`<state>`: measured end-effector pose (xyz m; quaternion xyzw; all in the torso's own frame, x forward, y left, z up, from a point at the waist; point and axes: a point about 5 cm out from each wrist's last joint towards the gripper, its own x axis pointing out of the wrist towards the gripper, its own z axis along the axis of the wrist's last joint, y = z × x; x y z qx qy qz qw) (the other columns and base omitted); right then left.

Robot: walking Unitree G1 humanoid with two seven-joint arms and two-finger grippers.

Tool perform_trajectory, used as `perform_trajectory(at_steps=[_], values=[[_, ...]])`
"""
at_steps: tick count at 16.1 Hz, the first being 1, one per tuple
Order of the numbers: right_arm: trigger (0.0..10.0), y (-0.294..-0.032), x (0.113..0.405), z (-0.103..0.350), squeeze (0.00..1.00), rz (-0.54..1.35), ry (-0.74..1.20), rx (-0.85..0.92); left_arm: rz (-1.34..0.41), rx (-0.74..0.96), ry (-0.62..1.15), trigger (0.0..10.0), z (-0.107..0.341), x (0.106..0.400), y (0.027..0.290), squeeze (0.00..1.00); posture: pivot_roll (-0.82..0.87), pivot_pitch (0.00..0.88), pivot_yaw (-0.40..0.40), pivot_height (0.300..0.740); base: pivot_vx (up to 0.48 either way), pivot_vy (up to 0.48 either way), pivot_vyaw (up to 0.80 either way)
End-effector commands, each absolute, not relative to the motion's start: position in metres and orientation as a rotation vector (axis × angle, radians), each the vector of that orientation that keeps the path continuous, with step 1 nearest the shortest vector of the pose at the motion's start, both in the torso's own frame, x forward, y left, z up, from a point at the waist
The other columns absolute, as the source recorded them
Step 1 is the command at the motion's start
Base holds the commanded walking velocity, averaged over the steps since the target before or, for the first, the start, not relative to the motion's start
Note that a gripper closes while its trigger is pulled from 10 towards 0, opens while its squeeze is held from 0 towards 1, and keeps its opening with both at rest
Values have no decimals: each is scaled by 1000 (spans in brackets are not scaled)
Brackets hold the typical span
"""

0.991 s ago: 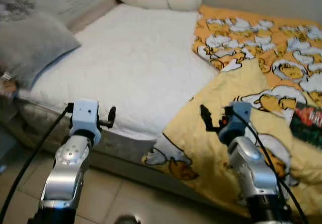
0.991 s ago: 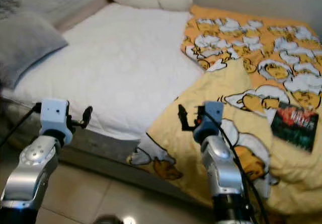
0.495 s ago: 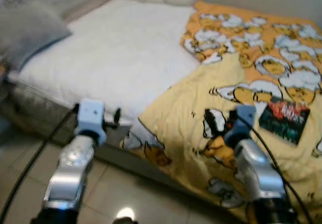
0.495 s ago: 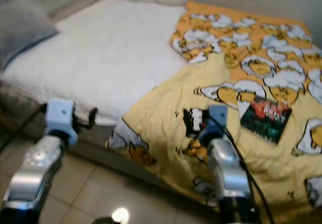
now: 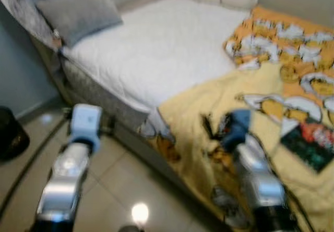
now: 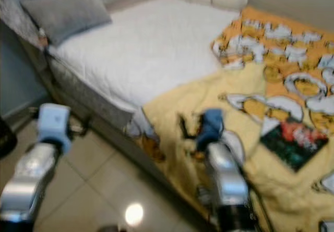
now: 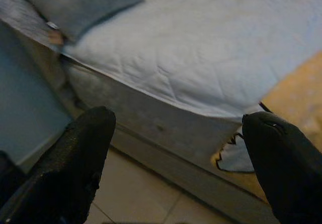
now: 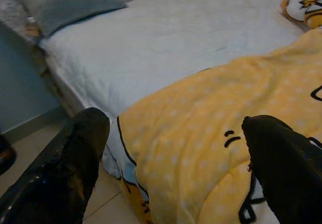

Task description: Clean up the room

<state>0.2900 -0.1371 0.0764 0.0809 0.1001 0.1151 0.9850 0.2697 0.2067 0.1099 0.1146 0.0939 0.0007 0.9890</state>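
Quilted white mattress (image 5: 167, 55), rumpled yellow cartoon blanket (image 5: 250, 112)

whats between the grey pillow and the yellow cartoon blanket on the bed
A bare stretch of white quilted mattress lies between the grey pillow and the yellow cartoon blanket, seen in both eye views.

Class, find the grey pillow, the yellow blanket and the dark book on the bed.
Grey pillow (image 5: 78, 12), left eye view, middle of its top face.
Yellow blanket (image 5: 209, 99), left eye view, plain yellow fold near the bed edge.
Book (image 6: 295, 141), right eye view, middle of the cover.
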Motion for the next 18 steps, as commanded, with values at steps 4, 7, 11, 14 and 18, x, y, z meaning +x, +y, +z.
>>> perform_trajectory(at_steps=[4,7,11,14,18], values=[[10000,-154,289,73,1000,189,211,134,-50,237,169,10000,112,273,194,988,88,0,-2,740,0,-375,0],[10000,-153,289,73,1000,198,214,130,-54,238,171,10000,112,272,194,992,88,0,-2,740,0,-376,0],[10000,-150,289,72,1000,243,230,113,-61,242,172,10000,111,273,193,988,86,0,0,740,0,-377,711],[10000,-150,289,71,1000,247,234,109,-66,245,172,10000,111,273,192,988,87,0,-1,740,0,-377,800],[10000,-152,286,68,1000,227,251,98,-67,248,173,10000,111,273,193,984,88,0,-1,740,0,-374,400]])
